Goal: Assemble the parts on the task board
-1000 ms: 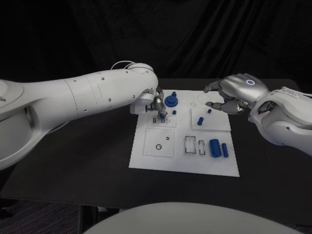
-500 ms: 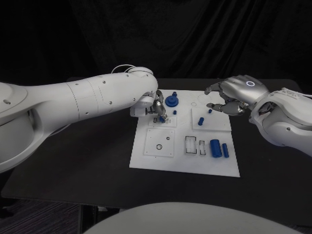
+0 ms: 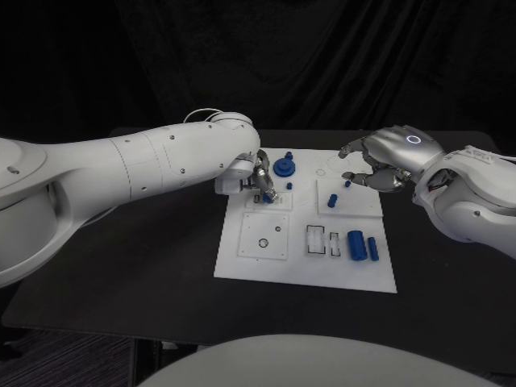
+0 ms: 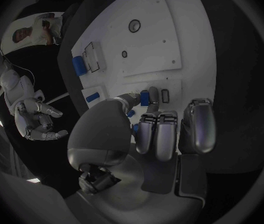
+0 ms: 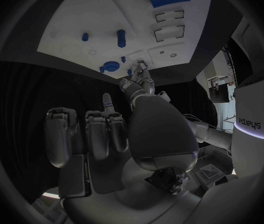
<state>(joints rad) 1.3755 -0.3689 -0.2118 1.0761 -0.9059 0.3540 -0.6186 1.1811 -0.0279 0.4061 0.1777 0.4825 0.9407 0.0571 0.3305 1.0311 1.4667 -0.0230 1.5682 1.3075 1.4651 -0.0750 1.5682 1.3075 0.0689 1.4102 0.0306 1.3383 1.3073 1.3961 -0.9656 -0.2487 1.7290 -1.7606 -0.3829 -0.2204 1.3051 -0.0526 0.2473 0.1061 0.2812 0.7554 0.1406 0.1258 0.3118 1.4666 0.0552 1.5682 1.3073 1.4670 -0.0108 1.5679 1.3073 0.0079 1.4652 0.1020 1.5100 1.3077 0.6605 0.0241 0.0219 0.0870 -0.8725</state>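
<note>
The white task board [image 3: 305, 262] lies mid-table. My left hand [image 3: 253, 177] hovers over its far left corner and pinches a small blue part [image 4: 146, 96] between thumb and finger, just above a slotted block [image 3: 271, 201]. A blue knob [image 3: 282, 168] stands right beside that hand. My right hand [image 3: 382, 160] hangs over the board's far right corner with its fingers apart and nothing in them. Below it are a blue peg [image 3: 330, 198] and a smaller blue piece [image 3: 347, 184]. A large blue cylinder [image 3: 355, 244] and a thin blue bar [image 3: 372, 248] lie near the right edge.
A square plate with small holes [image 3: 265, 235] and two rectangular slots [image 3: 322, 240] take up the board's near half. Black table [image 3: 131, 266] surrounds the board on all sides. My left forearm [image 3: 118, 173] spans the table's left side.
My left hand has shifted very slightly over the slotted block, still pinching the small blue part. The right hand has hardly moved.
</note>
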